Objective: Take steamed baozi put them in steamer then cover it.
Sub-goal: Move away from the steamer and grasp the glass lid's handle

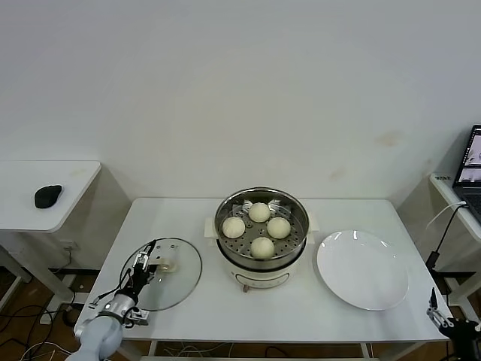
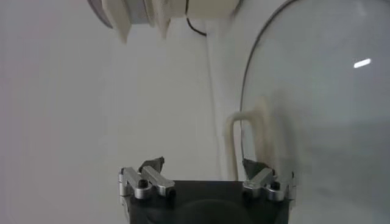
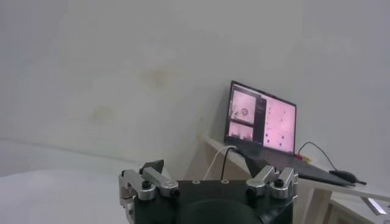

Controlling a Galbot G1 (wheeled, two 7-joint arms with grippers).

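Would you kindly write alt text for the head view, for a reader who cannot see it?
Four steamed baozi sit in the steamer at the centre of a white table, uncovered. The cover lies flat on the table to its left, where the open left gripper reaches over its handle. A white plate lies to the steamer's right; the right gripper waits beyond the table's right edge.

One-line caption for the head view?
Four baozi sit in the steamer; left claw open at the cover, plate bare.
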